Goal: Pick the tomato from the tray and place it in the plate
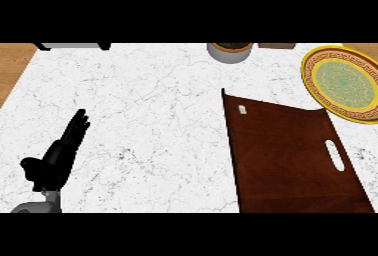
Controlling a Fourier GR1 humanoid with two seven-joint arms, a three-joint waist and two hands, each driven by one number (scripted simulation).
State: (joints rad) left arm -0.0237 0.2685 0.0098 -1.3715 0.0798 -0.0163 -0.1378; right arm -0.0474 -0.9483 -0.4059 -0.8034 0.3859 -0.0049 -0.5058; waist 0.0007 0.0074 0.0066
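One robot hand (56, 154), fingers straight, holding nothing

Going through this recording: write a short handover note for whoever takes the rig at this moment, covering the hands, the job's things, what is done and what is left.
Left hand: open, fingers straight, resting at the lower left over the counter, holding nothing.
Right hand: not in view.
Tray: on the counter at the right; only a small pale mark shows near its far left corner.
Plate: by the tray's far right corner; no tomato shows in it.
Tomato: not visible anywhere.
Done: nothing can be confirmed.
Left: find the tomato and put it in the plate.
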